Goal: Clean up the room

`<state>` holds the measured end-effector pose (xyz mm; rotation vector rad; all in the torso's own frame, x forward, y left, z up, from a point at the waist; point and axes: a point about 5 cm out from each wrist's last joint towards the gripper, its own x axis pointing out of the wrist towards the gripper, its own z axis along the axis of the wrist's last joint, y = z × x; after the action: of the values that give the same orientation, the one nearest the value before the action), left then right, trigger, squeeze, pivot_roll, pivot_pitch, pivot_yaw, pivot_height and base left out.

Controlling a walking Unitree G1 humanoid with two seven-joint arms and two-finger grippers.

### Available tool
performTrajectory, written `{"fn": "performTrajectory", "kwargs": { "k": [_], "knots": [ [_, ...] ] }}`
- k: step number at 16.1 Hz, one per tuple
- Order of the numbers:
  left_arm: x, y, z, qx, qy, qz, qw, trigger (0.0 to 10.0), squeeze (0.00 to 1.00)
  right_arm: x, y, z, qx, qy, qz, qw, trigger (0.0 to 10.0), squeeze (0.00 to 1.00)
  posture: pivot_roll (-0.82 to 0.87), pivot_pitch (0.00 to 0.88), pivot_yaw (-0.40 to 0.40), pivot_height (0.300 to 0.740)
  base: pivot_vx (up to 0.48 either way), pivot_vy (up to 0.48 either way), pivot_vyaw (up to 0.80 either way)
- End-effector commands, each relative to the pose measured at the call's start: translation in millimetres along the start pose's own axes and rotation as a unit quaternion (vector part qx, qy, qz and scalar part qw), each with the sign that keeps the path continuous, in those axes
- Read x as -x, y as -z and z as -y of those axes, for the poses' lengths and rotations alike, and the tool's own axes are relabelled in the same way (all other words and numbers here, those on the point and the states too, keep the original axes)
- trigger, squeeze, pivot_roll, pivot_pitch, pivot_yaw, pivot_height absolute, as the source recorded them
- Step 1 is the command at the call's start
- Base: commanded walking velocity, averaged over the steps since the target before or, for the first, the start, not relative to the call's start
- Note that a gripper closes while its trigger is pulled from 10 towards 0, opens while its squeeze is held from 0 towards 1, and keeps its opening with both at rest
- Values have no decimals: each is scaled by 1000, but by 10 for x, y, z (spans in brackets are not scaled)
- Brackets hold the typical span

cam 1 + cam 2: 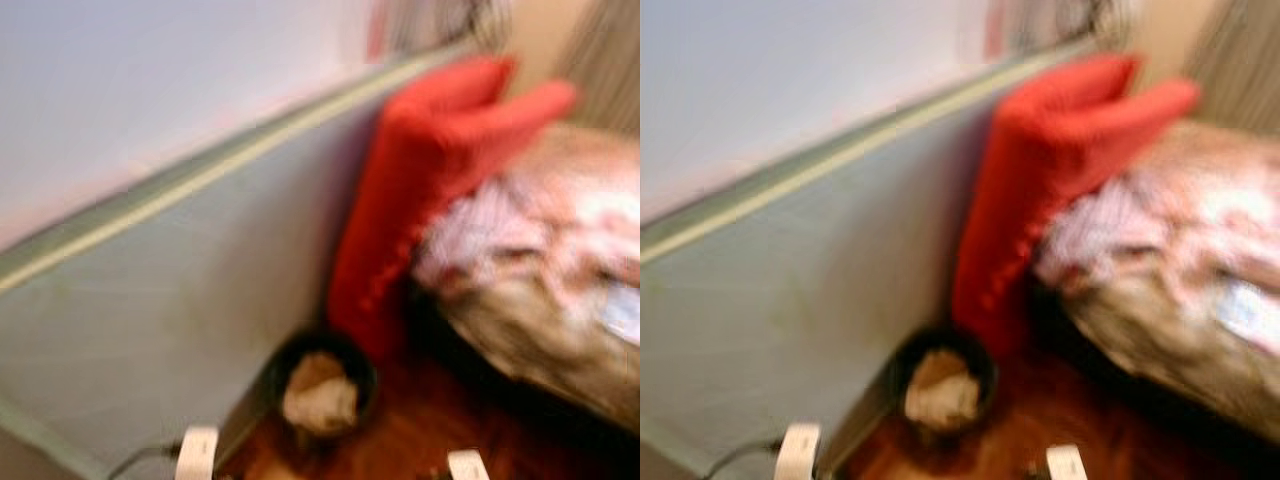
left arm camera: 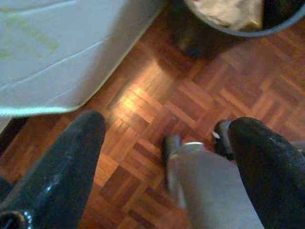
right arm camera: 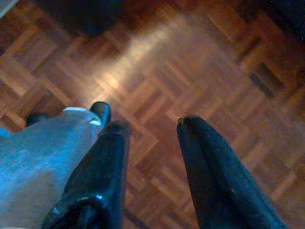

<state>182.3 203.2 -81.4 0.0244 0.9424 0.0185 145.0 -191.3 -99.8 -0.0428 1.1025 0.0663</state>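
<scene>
1. Parquet floor (image 2: 157, 95) of reddish wood lies under both grippers; the left gripper (image 2: 167, 138) hangs with fingers spread wide and nothing between them.
2. The right gripper (image 3: 150, 126) is likewise parted and holds nothing, pointing down at bare floor.
3. A dark bin (image 1: 322, 385) stands just ahead of the left gripper, against the pale panel (image 1: 160, 300), with crumpled paper (image 1: 320, 395) already inside.
4. Beyond it, well ahead of both grippers, a red cushion (image 1: 430, 160) leans by a rumpled bed cover (image 1: 540, 270).
5. Judging by this blurred view, tidying is unfinished: the bedding looks unmade, and no item is in hand.
</scene>
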Motion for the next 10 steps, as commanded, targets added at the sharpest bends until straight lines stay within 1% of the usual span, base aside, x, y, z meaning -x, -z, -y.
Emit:
{"fn": "performTrajectory", "kwargs": {
  "k": [1, 10],
  "knots": [
    [8, 41, -25, -8, -3, -11, 1000, 10000, 0, -3, 16, -31, 2, -4, -3, 1000, 10000, 0, 45, 0, -56, 740, 0, 0, -731],
    [5, 27, -20, -13, 0, -10, 1000, 10000, 0, -11, -22, -51, 4, -4, -1, 1000, 10000, 0, 38, 0, -49, 740, 0, 0, -727]
  ]
}}
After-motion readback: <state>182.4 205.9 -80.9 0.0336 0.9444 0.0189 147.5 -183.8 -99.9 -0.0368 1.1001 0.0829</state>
